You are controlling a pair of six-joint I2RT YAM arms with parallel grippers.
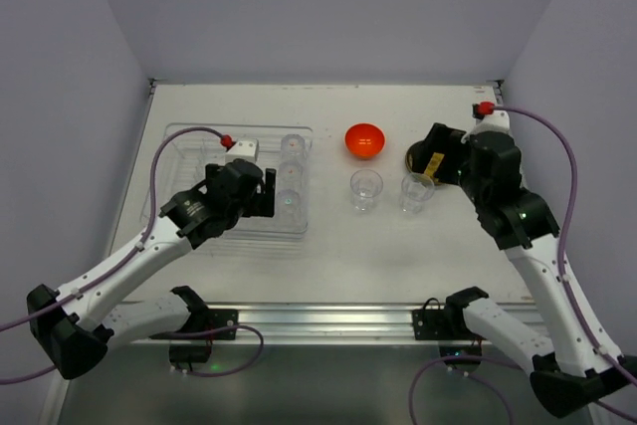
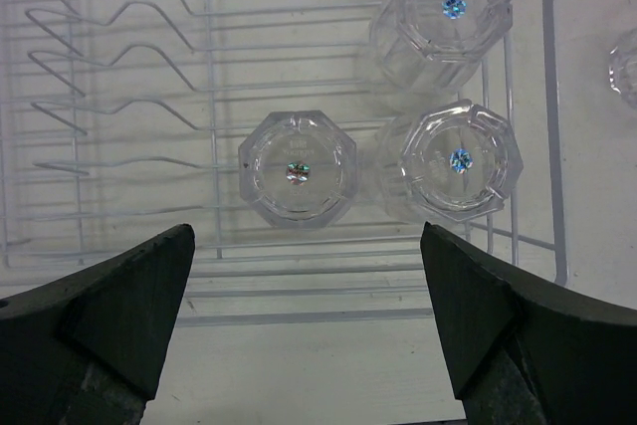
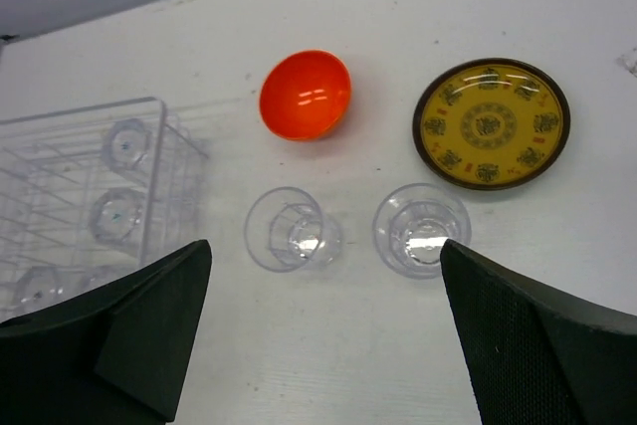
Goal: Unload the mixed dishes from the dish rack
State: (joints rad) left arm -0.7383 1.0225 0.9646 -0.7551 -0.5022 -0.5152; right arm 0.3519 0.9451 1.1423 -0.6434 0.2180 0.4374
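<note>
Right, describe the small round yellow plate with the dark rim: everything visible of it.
The small round yellow plate looks glossy and ceramic-like, with a dark brown rim, a ring of dark ornaments and a central medallion. It lies flat, face up, on the white table, outside the rack. It sits right of the glossy orange bowl and just beyond an upright clear glass, touching neither.

yellow plate (image 1: 410, 160) mostly hid by rt arm (image 1: 488, 171); glass (image 2: 626, 65) cut at edge

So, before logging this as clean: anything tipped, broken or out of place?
Nothing stands out. The orange bowl, yellow plate and two glasses sit apart on the table; glasses in the rack stand bottom-up.
</note>
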